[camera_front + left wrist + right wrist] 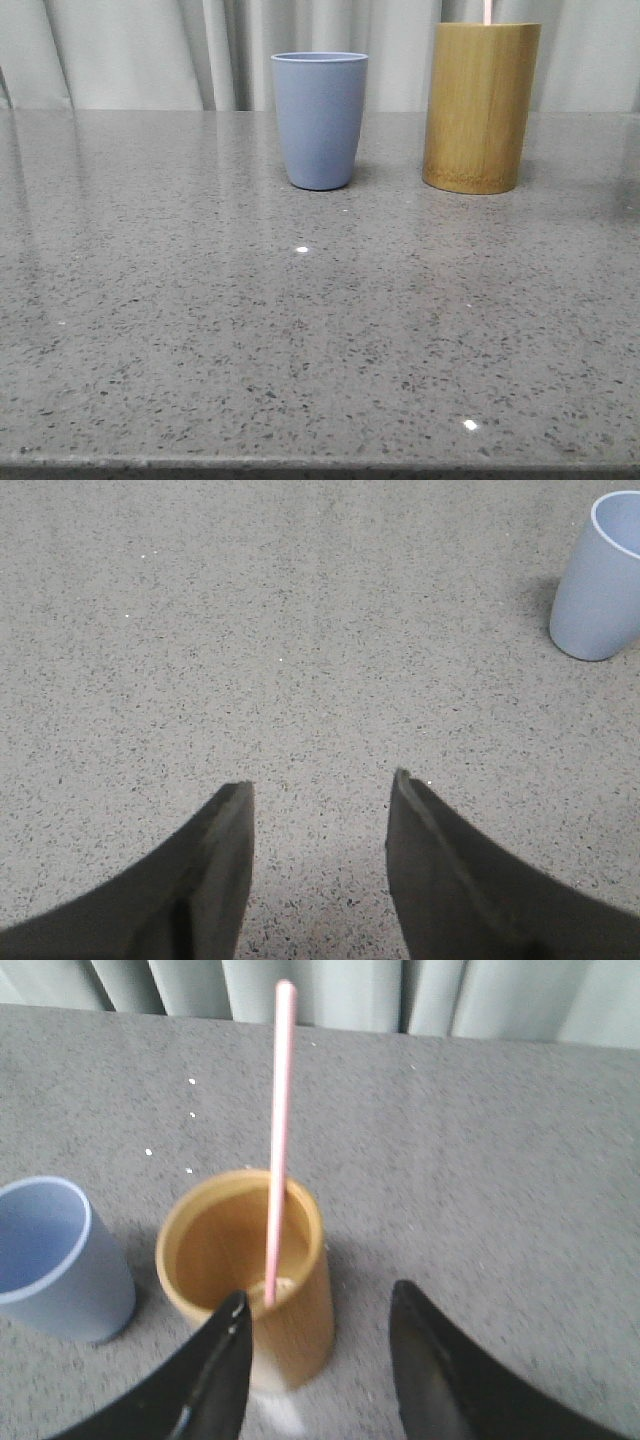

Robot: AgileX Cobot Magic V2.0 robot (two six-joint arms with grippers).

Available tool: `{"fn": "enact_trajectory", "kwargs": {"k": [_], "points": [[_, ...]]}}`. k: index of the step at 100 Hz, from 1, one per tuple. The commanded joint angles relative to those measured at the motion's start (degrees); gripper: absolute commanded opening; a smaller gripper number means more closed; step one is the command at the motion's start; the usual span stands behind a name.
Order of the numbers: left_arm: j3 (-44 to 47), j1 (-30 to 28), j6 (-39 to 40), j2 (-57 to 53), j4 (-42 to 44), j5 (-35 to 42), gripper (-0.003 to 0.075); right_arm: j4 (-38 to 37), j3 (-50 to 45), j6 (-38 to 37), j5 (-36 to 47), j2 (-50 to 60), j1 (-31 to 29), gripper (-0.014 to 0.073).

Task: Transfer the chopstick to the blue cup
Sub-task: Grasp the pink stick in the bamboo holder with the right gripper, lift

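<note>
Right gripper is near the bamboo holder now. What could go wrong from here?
The chopstick is thin and leans in the bamboo holder; the open right gripper could miss it or slip. A finger might nudge the holder over. The blue cup stands close beside it, so the swing could knock it.

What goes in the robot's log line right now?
chopstick: in bamboo cylinder | blue cup: empty | left gripper: open | right gripper: open

I see chopstick cut by front view's top edge, lower end hidden inside bamboo holder. Blue cup clipped at 2 o'clock, left wrist view.
</note>
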State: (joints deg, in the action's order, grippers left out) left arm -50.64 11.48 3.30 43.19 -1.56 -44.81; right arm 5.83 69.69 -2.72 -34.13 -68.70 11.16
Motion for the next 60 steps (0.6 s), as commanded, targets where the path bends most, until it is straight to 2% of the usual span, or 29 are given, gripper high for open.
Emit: {"fn": "enact_trajectory", "kwargs": {"k": [1, 27, 60], "points": [[-1.4, -0.1, 0.6, -0.2, -0.3, 4.3, 0.0315, 0.3, 5.7, 0.4, 4.1, -2.8, 0.7, 0.0347], [-1.4, -0.1, 0.6, -0.2, -0.3, 4.3, 0.0315, 2.3, 16.0, 0.4, 4.1, -13.7, 1.0, 0.0347], [-1.4, -0.1, 0.6, -0.2, -0.3, 4.3, 0.0315, 3.4, 22.4, 0.4, 4.0, -21.4, 1.0, 0.0347]]}}
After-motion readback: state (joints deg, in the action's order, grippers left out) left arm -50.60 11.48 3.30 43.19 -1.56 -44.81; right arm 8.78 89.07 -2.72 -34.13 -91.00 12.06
